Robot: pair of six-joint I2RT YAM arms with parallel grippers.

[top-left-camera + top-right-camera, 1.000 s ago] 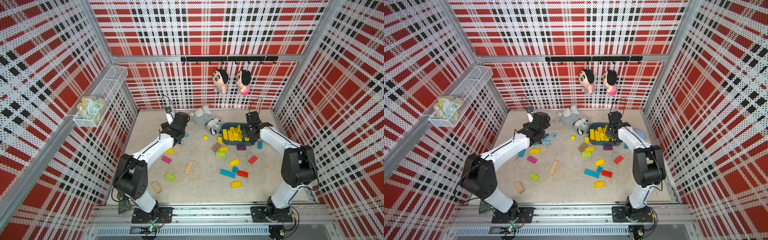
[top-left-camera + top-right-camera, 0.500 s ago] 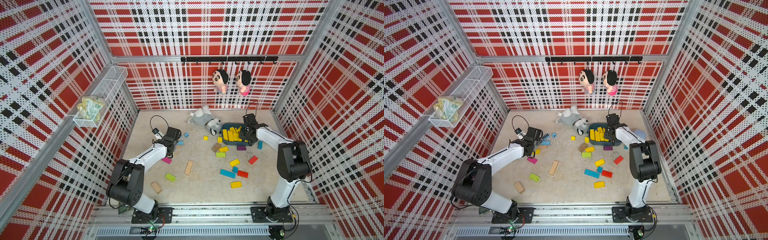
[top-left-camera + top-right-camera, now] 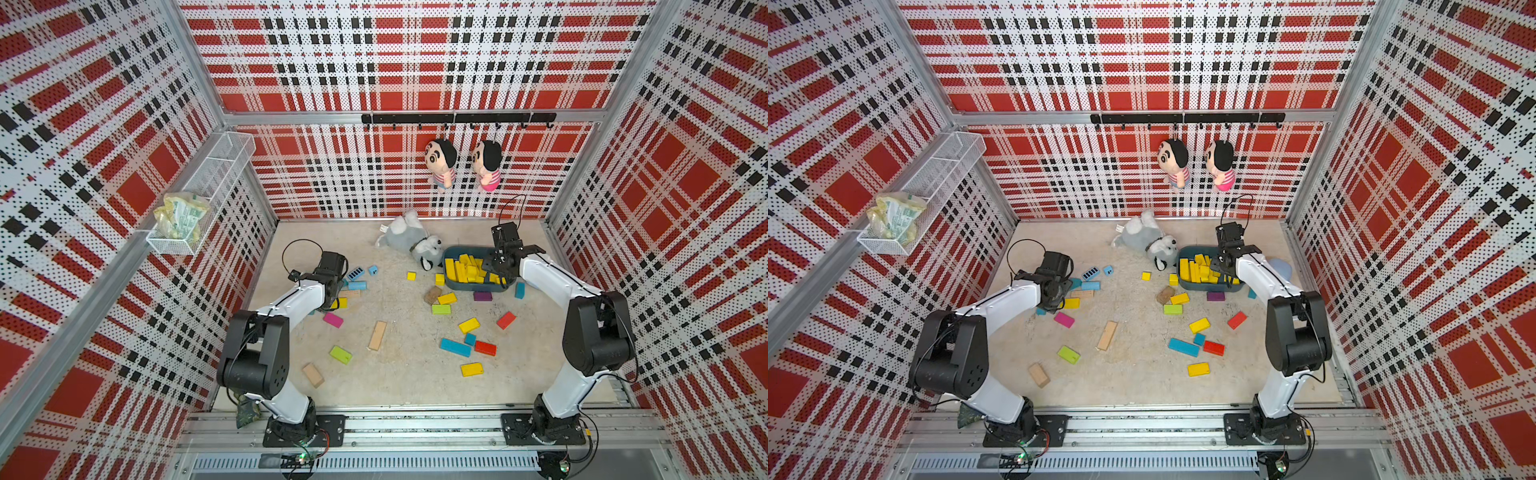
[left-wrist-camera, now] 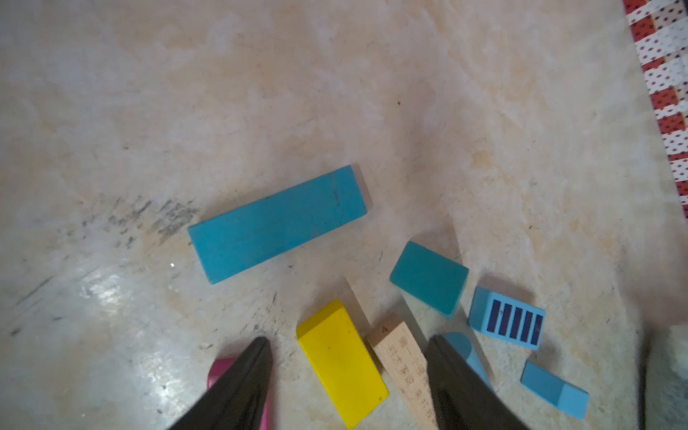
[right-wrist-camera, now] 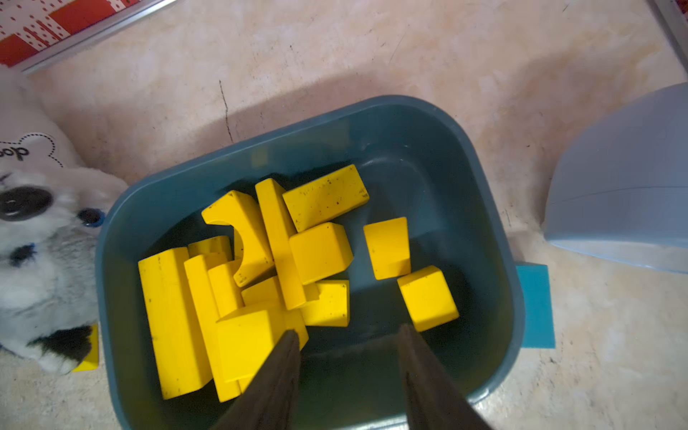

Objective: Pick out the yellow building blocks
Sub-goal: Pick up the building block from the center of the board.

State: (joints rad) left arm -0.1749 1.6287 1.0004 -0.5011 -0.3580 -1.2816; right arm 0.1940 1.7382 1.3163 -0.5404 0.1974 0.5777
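Descent is shown in both top views: the left gripper (image 3: 334, 293) is now lowered far from the bin (image 3: 461, 249), over scuffed beige floor (image 3: 407, 374) within red plaid walls (image 3: 415, 62). From the left wrist, parted jaws are seen astride a yellow brick (image 4: 340, 363), pickup pending. From the right wrist, the right gripper (image 5: 348, 331) is held spread, empty, over yellow building blocks (image 5: 320, 253) in the bin.

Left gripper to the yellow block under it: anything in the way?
Yes. A bare-wood plank lies right beside the yellow block, inside the open left gripper, between the block and one finger. Closing would likely catch both.
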